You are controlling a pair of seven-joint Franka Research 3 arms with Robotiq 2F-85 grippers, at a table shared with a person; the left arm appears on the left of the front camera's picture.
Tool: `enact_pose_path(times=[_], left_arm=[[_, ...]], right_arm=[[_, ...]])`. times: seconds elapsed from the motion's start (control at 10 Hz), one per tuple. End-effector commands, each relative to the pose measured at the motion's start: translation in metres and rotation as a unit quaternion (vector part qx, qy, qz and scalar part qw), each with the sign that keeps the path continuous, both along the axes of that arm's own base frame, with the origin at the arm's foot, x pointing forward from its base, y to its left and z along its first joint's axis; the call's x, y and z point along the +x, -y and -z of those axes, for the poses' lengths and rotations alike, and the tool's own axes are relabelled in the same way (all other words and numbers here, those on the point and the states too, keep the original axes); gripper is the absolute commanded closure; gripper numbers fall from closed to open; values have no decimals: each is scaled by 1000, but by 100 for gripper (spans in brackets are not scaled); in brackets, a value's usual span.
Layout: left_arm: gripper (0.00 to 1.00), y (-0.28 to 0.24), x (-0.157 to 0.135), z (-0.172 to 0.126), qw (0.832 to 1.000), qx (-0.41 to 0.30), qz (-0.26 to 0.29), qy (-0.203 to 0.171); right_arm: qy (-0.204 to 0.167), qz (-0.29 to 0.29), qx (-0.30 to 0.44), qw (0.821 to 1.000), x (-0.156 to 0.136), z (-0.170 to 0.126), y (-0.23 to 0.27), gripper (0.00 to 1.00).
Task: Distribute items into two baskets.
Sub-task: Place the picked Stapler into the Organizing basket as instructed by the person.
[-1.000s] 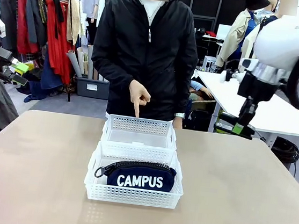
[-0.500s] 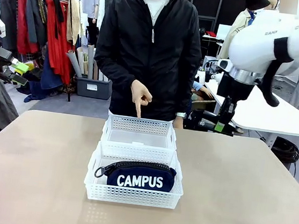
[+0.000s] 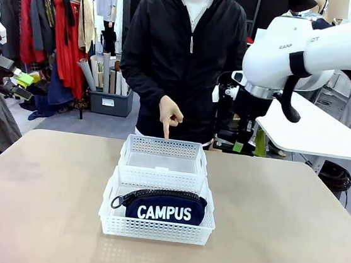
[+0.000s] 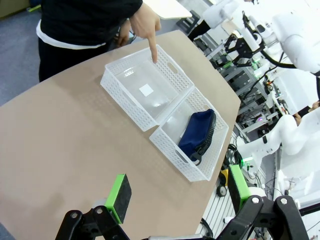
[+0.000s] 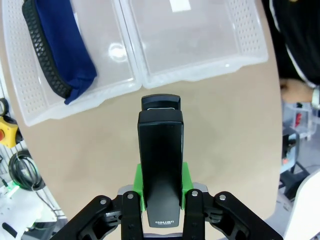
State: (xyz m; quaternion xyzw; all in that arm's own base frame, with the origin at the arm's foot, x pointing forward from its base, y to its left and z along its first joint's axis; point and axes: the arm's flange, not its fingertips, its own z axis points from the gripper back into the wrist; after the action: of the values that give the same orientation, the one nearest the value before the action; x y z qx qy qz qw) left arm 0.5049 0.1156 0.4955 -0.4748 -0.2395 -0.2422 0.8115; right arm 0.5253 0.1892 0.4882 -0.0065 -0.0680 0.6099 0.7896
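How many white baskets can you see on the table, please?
2. The near basket holds the navy pouch; the far basket, touching it, sits under the person's pointing hand and has nothing in it.

Clothes rack (image 3: 48, 22), grey floor, white side table (image 3: 315, 131)

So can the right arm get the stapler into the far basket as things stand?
Probably yes: the far basket is open-topped and holds nothing, though the person's hand points down over its far rim. The stapler sits between the right fingers.

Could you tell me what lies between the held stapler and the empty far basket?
Bare tabletop separates the stapler from the far basket, in the right wrist view.
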Motion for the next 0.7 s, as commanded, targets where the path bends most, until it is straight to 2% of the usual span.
enact_pose_path(times=[0.0,0.6], left_arm=[[0,0,-1,-1,1000,0,-1,1],[0,0,-1,-1,1000,0,-1,1]], right_arm=[[19,-27,-8,999,14,-2,-16,100],[28,-100,-7,995,39,22,-78,100]])
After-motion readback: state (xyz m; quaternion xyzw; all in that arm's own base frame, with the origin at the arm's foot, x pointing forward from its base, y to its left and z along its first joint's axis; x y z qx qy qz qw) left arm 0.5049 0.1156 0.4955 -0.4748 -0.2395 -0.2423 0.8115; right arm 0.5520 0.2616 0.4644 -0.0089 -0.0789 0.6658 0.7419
